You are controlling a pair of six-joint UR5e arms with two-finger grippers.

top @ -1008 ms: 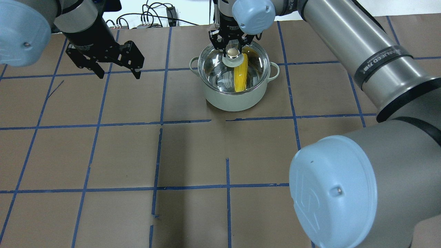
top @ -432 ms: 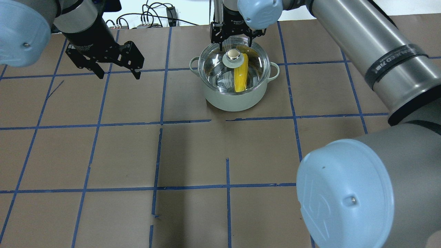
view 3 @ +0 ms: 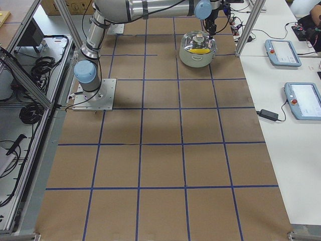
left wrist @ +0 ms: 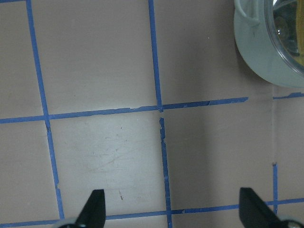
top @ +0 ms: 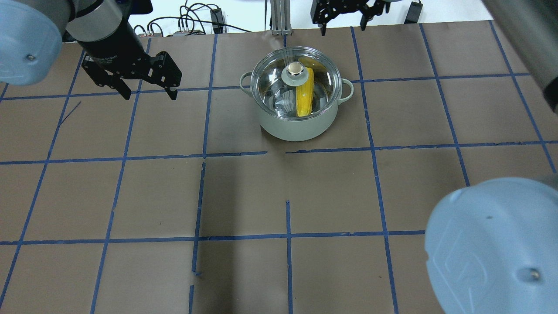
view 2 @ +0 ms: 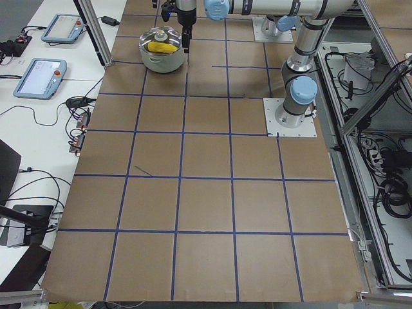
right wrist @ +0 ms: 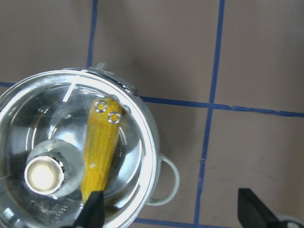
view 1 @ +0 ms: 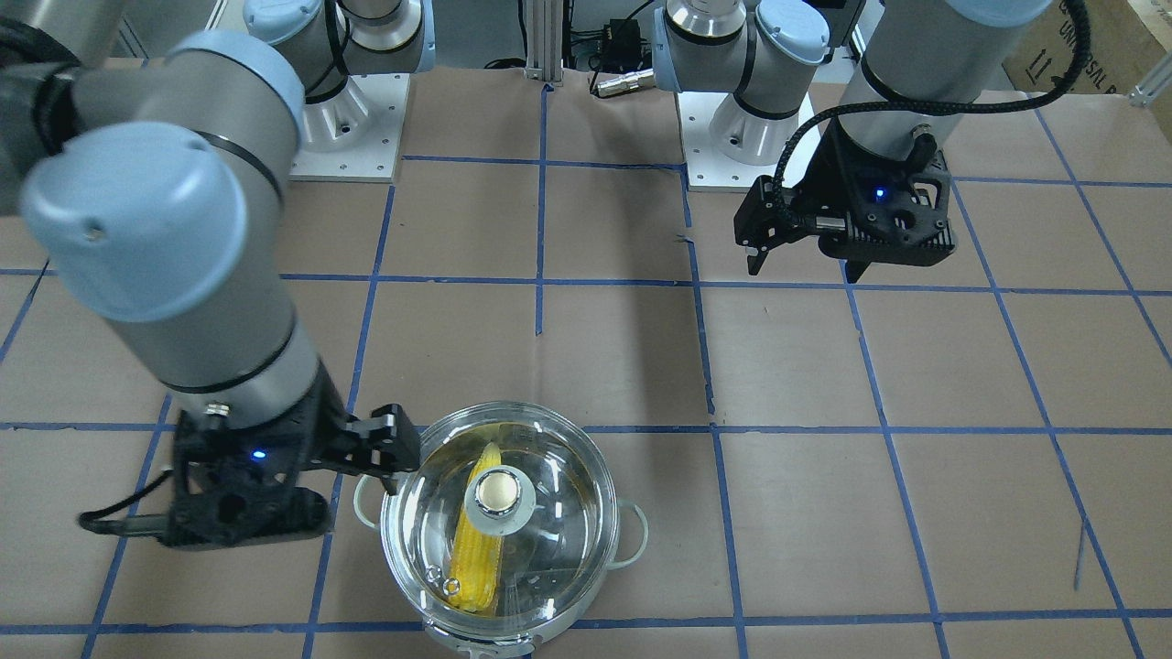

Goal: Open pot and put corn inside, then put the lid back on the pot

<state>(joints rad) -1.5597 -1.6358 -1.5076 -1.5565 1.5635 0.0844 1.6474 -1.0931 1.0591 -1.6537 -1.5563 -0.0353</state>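
The pot [top: 298,126] stands on the brown tabletop [top: 244,196] with the clear glass lid [top: 272,89] seated flat on its rim. The corn [top: 304,98] lies inside the pot and shows yellow through the glass, passing just beside and partly under the lid's cream knob [top: 295,68]. The right end effector [top: 342,19] hangs above the pot and off toward its right side. Its fingers are spread wide apart with nothing between them, and they touch neither knob nor rim. The left end effector [top: 150,96] hovers over bare tabletop well to the left of the pot. Its fingers are likewise apart and empty, and its wrist view catches only the pot's pale wall, one loop handle and part of the glass lid with the corn under it at the frame's corner. Blue tape lines [top: 205,153] grid the tabletop, and the pot sits across one of them.
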